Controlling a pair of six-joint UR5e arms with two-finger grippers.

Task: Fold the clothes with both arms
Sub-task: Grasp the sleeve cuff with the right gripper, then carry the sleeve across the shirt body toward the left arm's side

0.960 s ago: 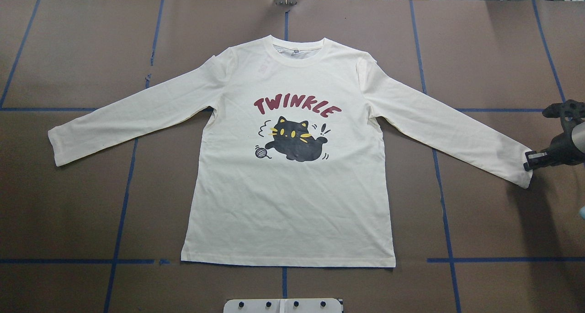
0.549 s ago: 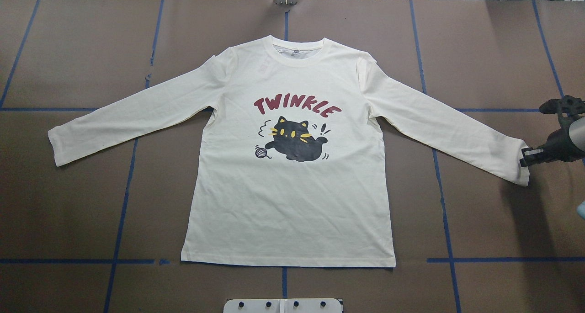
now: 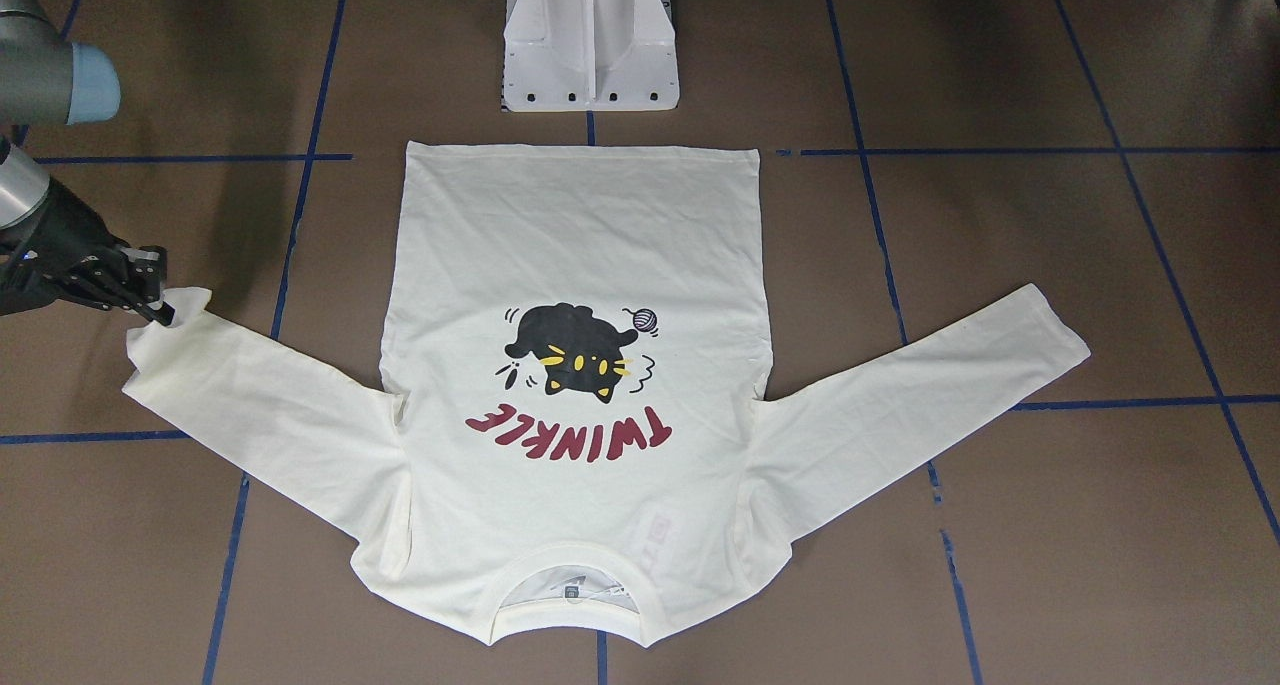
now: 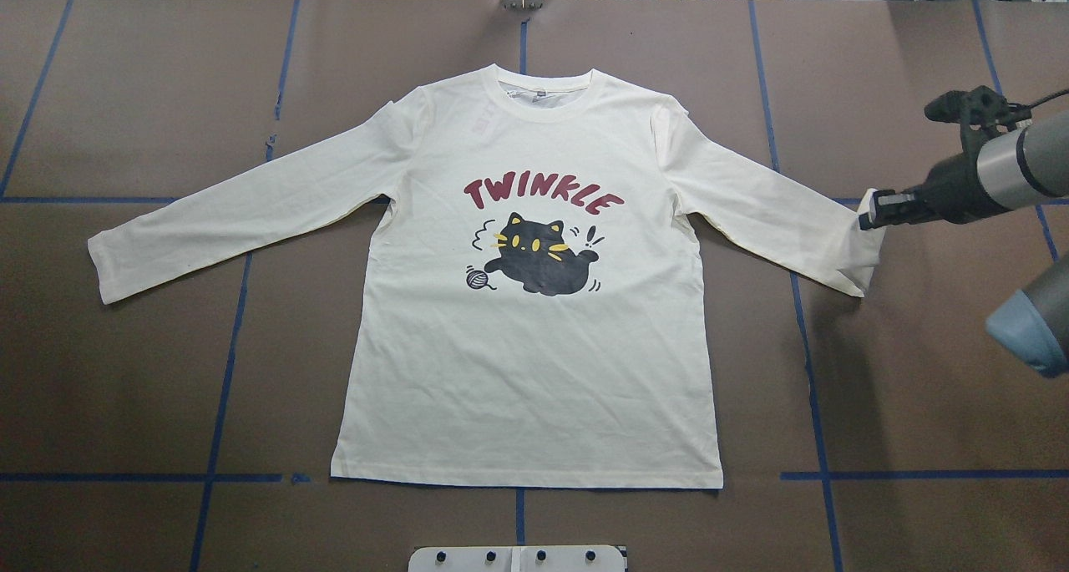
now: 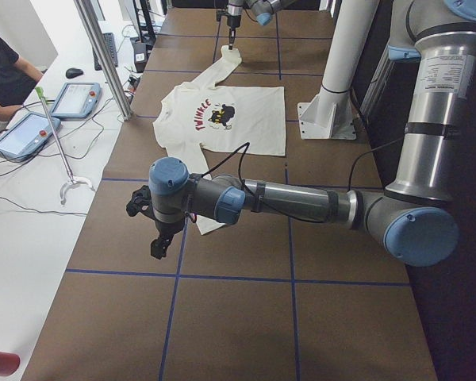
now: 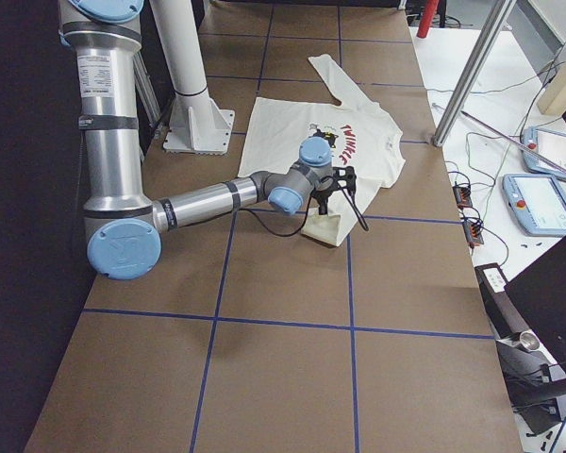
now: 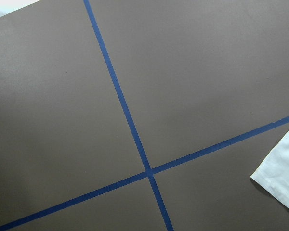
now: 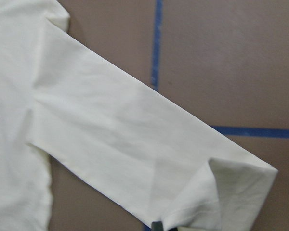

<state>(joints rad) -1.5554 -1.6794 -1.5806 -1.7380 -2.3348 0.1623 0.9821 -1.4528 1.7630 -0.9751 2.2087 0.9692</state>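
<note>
The cream-white T-shirt (image 4: 534, 372) lies flat, print side up, collar at the far side and both sleeves spread. My right gripper (image 4: 873, 211) is shut on the cuff of the sleeve on my right and holds it lifted off the table, so the sleeve end (image 8: 216, 192) curls over. From the front, the same gripper (image 3: 160, 305) pinches that cuff. The left gripper (image 5: 157, 242) hovers above bare table beyond the other sleeve's cuff (image 7: 282, 173); I cannot tell whether it is open or shut.
The white pedestal base (image 3: 590, 45) stands at the hem side of the shirt. Blue tape lines (image 4: 221, 388) cross the brown table. Beyond the far edge are a metal pole (image 5: 103, 55), tablets (image 5: 24, 135) and a seated person (image 5: 4, 71).
The right gripper has carried the cuff up off the table and inward toward the shirt's body. The sleeve end now hangs folded under it. The rest of the shirt lies unchanged.
</note>
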